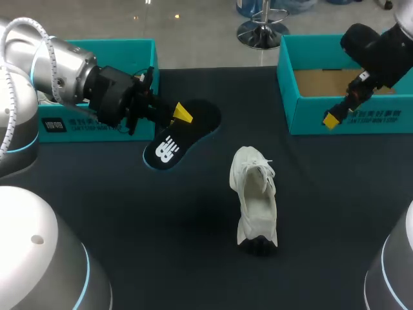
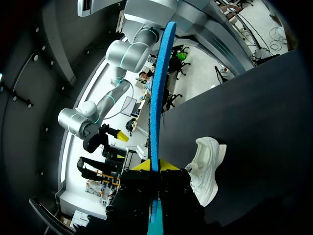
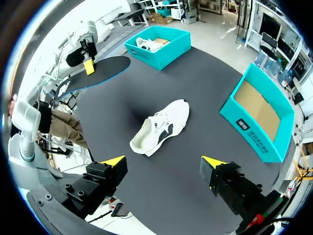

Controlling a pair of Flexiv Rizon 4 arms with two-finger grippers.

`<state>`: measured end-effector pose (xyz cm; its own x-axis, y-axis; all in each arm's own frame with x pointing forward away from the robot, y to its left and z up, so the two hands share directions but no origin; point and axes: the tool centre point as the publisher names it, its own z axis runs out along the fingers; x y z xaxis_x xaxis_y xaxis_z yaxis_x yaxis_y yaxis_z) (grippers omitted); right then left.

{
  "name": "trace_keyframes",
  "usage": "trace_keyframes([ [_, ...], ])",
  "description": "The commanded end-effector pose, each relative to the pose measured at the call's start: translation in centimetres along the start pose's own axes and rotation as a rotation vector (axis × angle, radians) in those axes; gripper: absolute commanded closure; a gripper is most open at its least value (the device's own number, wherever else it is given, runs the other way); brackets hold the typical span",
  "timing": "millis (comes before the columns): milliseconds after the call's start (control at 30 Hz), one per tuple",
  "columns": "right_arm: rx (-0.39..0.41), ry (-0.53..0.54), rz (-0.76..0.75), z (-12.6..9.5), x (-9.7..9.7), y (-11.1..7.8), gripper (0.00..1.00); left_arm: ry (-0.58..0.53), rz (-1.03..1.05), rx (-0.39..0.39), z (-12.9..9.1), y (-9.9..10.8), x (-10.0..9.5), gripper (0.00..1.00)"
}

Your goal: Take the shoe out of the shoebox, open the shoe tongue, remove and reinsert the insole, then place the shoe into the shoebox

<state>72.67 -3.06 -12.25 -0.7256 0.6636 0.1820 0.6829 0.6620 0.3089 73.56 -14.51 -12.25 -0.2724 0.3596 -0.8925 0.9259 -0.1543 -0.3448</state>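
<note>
**Shoe mid-table, a box at each far corner**

On my table (image 1: 129,213) the shoe (image 1: 255,190) lies near the middle, apart from both boxes. The left shoebox (image 1: 129,48) sits at the far left and the right shoebox (image 1: 361,119) at the far right. My left gripper (image 1: 179,116) holds the insole (image 1: 169,147) above the table, between the left shoebox and the shoe. My right gripper (image 1: 332,120) hangs before the right shoebox's near wall. A second shoe (image 3: 149,44) lies in the left shoebox.

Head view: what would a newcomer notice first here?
The black foam insole with a white logo, held above the dark table in the left pincer. Next, the white lace-up sneaker alone mid-table, flanked further back by the left teal cardboard shoebox and the right teal shoebox.
</note>
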Motion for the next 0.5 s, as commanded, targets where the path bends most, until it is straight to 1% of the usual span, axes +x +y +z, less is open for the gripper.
trace_keyframes([
  [33,-0.142,-0.069,-0.047,-0.6,0.7,-3.0,0.00,0.002,0.000,-0.001,0.0,-0.1,0.0,1.00],
  [233,-0.131,-0.080,-0.072,-1.1,1.1,-3.8,0.00,0.002,0.000,-0.001,0.0,-0.1,0.0,1.00],
  [333,-0.109,-0.087,-0.092,-1.5,1.5,-3.8,0.00,0.002,0.000,-0.001,0.0,-0.1,0.0,1.00],
  [400,-0.065,-0.066,-0.057,-1.7,1.7,-3.7,0.00,0.002,0.000,-0.001,0.0,-0.1,0.0,1.00],
  [500,-0.065,-0.066,-0.057,-1.7,1.7,-3.7,0.00,0.002,0.000,-0.001,0.0,-0.1,0.0,1.00],
])
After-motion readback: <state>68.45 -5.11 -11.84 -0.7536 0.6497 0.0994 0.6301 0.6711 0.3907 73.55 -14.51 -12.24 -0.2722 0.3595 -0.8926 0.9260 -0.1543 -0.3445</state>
